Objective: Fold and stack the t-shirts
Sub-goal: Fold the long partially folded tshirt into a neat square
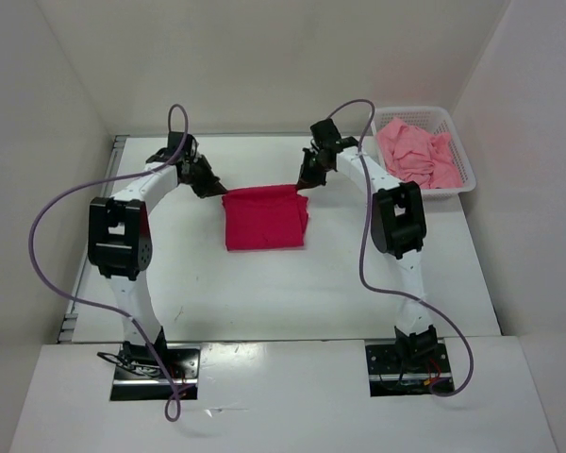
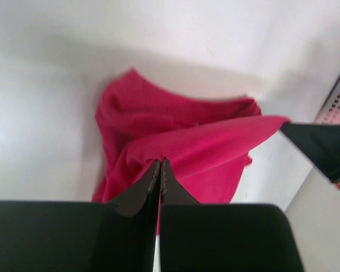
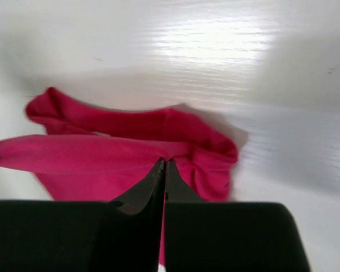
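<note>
Crimson cloth t-shirt (image 1: 264, 219), roughly square, pinched by left hand (image 1: 215, 189) and right hand (image 1: 304, 186).

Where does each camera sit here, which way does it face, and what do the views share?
Top external: above and behind the bases, looking down on the table; both arms show.
Left wrist: on that wrist, looking along the shut left gripper at the crimson shirt; own fingers show.
Right wrist: same, behind the shut right gripper.
Shared: all three see that shirt, both grippers pinching it.
</note>
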`<state>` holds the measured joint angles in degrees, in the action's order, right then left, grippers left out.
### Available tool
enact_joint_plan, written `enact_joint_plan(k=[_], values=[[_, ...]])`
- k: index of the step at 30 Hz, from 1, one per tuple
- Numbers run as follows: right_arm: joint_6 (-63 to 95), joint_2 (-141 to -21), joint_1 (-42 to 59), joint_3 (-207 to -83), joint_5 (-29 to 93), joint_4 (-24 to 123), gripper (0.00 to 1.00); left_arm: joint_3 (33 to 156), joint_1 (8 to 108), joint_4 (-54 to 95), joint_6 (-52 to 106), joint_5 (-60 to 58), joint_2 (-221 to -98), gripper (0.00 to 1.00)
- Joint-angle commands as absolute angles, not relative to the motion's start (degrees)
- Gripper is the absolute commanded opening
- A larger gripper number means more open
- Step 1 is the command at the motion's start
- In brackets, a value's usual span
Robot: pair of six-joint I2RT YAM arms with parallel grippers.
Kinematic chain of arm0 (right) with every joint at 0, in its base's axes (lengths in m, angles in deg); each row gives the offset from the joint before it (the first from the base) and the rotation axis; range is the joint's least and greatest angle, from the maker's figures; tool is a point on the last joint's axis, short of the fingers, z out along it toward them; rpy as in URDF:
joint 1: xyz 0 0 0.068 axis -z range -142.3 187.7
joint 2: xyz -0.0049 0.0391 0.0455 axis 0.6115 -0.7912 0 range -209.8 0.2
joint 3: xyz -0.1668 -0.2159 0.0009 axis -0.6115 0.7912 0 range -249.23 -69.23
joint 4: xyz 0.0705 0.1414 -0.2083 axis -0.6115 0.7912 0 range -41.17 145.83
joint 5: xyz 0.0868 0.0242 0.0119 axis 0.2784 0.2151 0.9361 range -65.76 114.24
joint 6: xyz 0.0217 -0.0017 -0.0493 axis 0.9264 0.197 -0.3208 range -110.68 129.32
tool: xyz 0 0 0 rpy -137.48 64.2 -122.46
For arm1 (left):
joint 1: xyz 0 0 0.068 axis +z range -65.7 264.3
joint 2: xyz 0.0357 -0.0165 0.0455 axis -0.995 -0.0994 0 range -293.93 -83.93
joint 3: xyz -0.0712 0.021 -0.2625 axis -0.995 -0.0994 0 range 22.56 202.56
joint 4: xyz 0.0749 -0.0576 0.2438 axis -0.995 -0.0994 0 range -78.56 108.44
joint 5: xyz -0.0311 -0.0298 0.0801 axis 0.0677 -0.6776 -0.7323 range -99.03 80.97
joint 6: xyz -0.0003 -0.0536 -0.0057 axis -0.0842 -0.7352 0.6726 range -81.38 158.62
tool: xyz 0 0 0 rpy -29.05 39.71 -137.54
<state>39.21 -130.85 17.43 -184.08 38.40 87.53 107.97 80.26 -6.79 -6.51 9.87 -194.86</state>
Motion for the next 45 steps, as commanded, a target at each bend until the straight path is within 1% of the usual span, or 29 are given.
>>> enact_joint_plan(k=[1, 4, 6, 7, 10, 11, 12, 13, 14, 15, 16, 17, 18, 19, 21, 22, 23, 24, 25, 31, 34, 38, 39, 40, 41, 44, 45], values=[[37.27, -130.41, 18.54, -188.41, 34.18, 90.23, 0.0, 114.4, 80.78, -3.88, -5.07, 8.2, -199.39, 0.0], [37.8, -131.89, 18.54, -187.88, 34.17, 90.23, 0.0, 117.04, 80.78, -3.88, -5.07, 6.72, -203.62, 0.01], [38.5, -133.47, 19.15, -189.45, 34.17, 89.61, 0.0, 117.75, 80.78, -2.93, -5.67, 5.22, -204.16, 0.03], [39.02, -133.48, 19.15, -190.42, 34.17, 89.61, 0.01, 117.75, 81.39, -2.31, -6.2, 5.21, -204.16, 0.05], [39.03, -134.98, 19.15, -195.34, 34.79, 91.19, 0.16, 117.75, 82.1, -1.25, -7.09, 5.21, -203.29, 0.22], [39.03, -134.98, 19.15, -195.35, 34.79, 92.06, 0.25, 117.75, 82.1, -0.72, -7.61, 5.21, -202.59, 0.28], [39.03, -133.06, 19.15, -195.35, 34.79, 92.07, 0.29, 117.75, 82.1, 0.06, -7.61, 4.6, -200.66, 0.4], [38.51, -132.09, 19.15, -194.4, 34.79, 92.07, 0.31, 117.05, 82.1, 0.68, -7.61, 4.6, -199.51, 0.45], [38.5, -130.77, 19.15, -192.99, 34.79, 92.07, 0.33, 116.26, 82.1, 1.73, -7.61, 4.08, -198.37, 0.47], [38.5, -129.37, 19.15, -188.72, 34.79, 90.16, 0.34, 115.3, 82.1, 1.74, -7.61, 4.07, -196.18, 0.47], [38.5, -126.05, 18.63, -185.98, 36.18, 88.75, 0.34, 112.68, 82.1, 3.13, -7.09, 5.11, -195.12, 0.42], [38.5, -124.62, 18.63, -180.82, 36.98, 87.51, 0.28, 111.43, 80.88, 3.15, -6.3, 6.34, -194.24, 0.39], [38.5, -123.56, 17.06, -178.5, 37.86, 85.76, 0.18, 110.64, 79.74, 2.54, -5.16, 6.36, -193.71, 0.37], [38.5, -121.99, 16.43, -176.48, 39.0, 84.87, 0.14, 109.67, 76.85, 1.75, -4.2, 7.23, -193.7, 0.36], [39.29, -121.44, 15.2, -170.33, 44.79, 81.37, 0.05, 103.54, 74.03, 2.52, -2.79, 9.85, -192.13, 0.35], [39.82, -120.75, 14.68, -168.48, 47.59, 79.78, 0.03, 100.81, 72.1, 4.79, -2.78, 10.83, -191.6, 0.35], [39.82, -119.96, 14.67, -164.98, 52.58, 78.2, 0.02, 98.26, 71.56, 5.86, -3.3, 11.62, -191.59, 0.35], [41.3, -119.95, 14.67, -163.38, 53.85, 76.88, 0.01, 93.54, 71.55, 6.92, -3.92, 12.15, -190.9, 0.35], [41.31, -119.08, 14.06, -162.06, 54.38, 75.04, 0.01, 91.4, 71.55, 8.58, -3.92, 12.16, -190.37, 0.35], [41.93, -117.05, 13.35, -153.18, 55.0, 72.91, 0.0, 84.53, 71.55, 10.0, -4.1, 11.37, -190.36, 0.35], [41.93, -115.55, 13.35, -148.25, 53.17, 71.16, 0.0, 80.41, 71.55, 11.66, -6.38, 12.07, -187.73, 0.35], [41.4, -115.03, 13.35, -145.7, 52.02, 71.15, 0.0, 74.52, 71.55, 12.38, -8.14, 13.21, -182.82, 0.43], [41.4, -115.03, 13.35, -145.7, 52.02, 71.15, 0.0, 73.72, 71.55, 12.38, -8.66, 13.21, -182.02, 0.47], [40.71, -115.03, 13.35, -145.7, 51.49, 71.15, 0.0, 73.11, 71.55, 11.85, -8.67, 13.21, -180.01, 0.57], [40.18, -115.03, 13.35, -146.3, 51.49, 71.76, 0.0, 73.1, 71.55, 11.33, -8.67, 13.21, -178.95, 0.62], [38.6, -114.5, 13.35, -149.55, 53.07, 73.96, 0.02, 75.54, 71.55, 7.38, -8.14, 11.11, -175.25, 0.73], [38.59, -114.5, 13.35, -151.48, 53.59, 75.71, 0.04, 76.61, 72.86, 6.41, -7.36, 11.1, -174.64, 0.74]])
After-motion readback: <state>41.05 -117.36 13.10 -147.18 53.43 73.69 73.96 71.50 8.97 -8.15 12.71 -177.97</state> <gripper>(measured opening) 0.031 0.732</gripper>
